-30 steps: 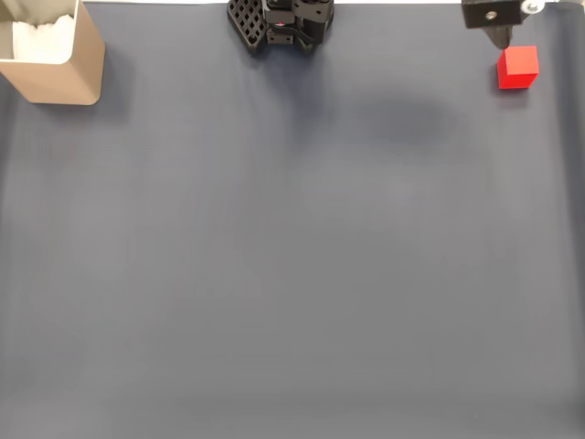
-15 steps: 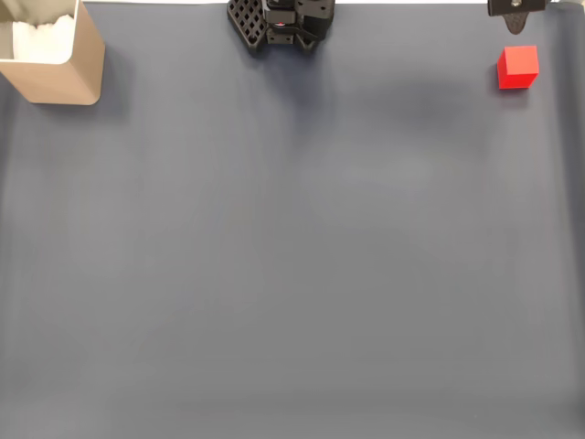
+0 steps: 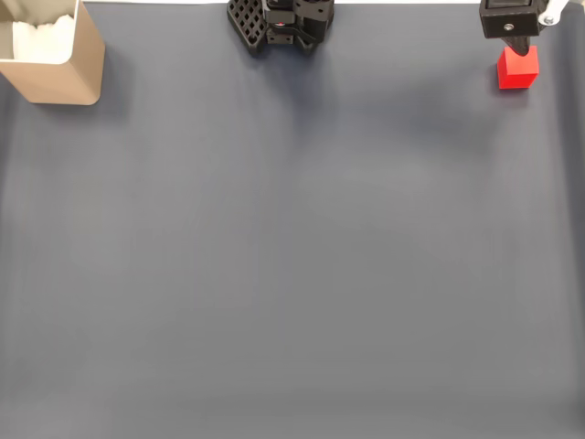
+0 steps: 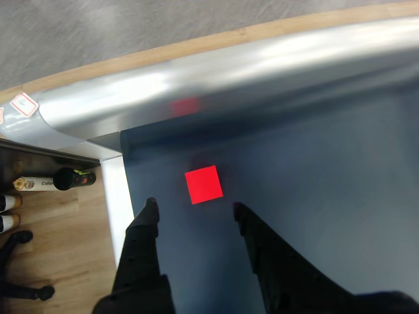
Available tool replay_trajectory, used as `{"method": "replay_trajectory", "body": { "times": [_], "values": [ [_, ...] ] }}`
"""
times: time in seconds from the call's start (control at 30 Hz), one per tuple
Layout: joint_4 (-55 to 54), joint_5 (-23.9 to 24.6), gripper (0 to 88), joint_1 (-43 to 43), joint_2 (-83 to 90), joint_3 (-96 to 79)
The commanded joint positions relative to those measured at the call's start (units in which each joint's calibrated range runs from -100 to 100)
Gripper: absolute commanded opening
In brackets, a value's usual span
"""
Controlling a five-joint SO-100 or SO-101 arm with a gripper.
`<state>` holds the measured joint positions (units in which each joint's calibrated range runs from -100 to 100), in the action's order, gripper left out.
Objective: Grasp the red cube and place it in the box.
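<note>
Hovering above the red cube (image 4: 203, 184), the end effector (image 4: 194, 210) gapes apart.

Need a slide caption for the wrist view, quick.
Open gripper hovers above the red cube on the dark mat, fingers apart on either side.

The pincer (image 4: 193, 208) points down, fingers spread apart.

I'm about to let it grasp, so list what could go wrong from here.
1. The red cube lies below the open pincer, not yet between its fingers; closing now would likely miss or nudge it.
2. The cube sits near the mat's edge and a shiny metal rail; a push could slide it against the rail.
3. The box is across the mat; a weak grip may drop the cube on the way.
</note>
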<state>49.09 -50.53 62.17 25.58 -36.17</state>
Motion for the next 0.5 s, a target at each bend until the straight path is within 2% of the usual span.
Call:
{"method": "replay_trajectory", "body": {
  "times": [0.0, 0.47],
  "values": [
    [-3.18, -0.44, 30.0, -1.37, 2.93, -0.60],
    [-12.36, -5.67, 32.9, -4.00, 4.23, -10.18]
  ]
}}
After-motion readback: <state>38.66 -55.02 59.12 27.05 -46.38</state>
